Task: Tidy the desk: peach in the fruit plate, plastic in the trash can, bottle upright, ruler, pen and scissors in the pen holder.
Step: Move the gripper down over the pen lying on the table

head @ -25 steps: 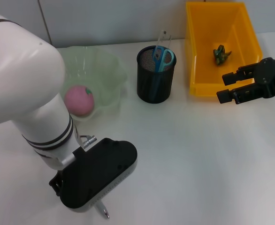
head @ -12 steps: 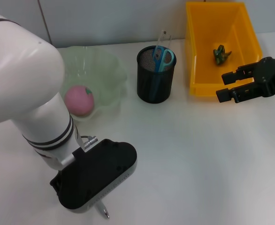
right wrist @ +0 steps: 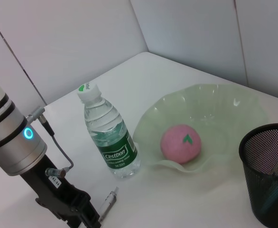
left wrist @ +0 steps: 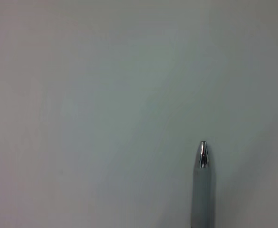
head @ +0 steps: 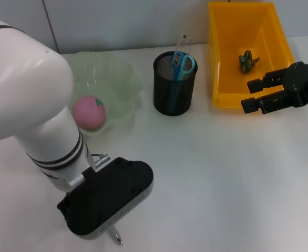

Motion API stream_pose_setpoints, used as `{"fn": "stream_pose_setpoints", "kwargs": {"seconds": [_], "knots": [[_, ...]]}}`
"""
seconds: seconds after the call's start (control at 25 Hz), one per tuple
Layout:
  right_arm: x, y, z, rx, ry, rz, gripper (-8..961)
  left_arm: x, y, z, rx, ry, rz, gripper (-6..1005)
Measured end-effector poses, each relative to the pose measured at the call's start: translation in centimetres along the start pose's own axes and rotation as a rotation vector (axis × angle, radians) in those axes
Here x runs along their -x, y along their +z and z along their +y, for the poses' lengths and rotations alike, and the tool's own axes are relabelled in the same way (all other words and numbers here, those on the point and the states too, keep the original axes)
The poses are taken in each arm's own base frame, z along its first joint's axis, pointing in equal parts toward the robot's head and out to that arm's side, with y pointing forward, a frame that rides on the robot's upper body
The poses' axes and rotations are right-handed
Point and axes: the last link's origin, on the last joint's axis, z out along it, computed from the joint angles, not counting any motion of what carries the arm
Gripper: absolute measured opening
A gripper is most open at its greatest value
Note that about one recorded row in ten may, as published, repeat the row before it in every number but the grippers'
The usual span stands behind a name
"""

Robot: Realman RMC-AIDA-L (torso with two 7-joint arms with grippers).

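A silver pen [head: 116,238] lies on the table under my left gripper [head: 108,200], with only its tip showing; it also shows in the left wrist view [left wrist: 202,185] and the right wrist view [right wrist: 107,203]. The pink peach [head: 89,112] sits in the green fruit plate [head: 123,79]. Blue scissors [head: 181,65] and a clear ruler [head: 181,41] stand in the black mesh pen holder [head: 173,89]. Green plastic [head: 247,60] lies in the yellow bin [head: 222,79]. The bottle [right wrist: 108,137] stands upright, seen only in the right wrist view. My right gripper [head: 251,95] is open and empty beside the bin's front.
The left arm's white body [head: 33,105] covers the table's left side in the head view and hides the bottle there. A wall runs behind the plate, holder and bin. Bare table lies between the two grippers.
My right gripper has held still by the bin. The left gripper has shifted very slightly over the pen. The pen tip has stayed put.
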Motion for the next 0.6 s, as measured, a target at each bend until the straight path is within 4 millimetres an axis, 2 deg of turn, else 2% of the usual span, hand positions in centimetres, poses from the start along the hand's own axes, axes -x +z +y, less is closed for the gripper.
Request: {"fn": "stream_pose_setpoints", "kwargs": {"seconds": [0.6], "knots": [[-0.06, 0.01, -0.06, -0.003, 0.003, 0.008, 756, 0.00, 0.09, -0.12, -0.010, 0.007, 0.000, 387]]}}
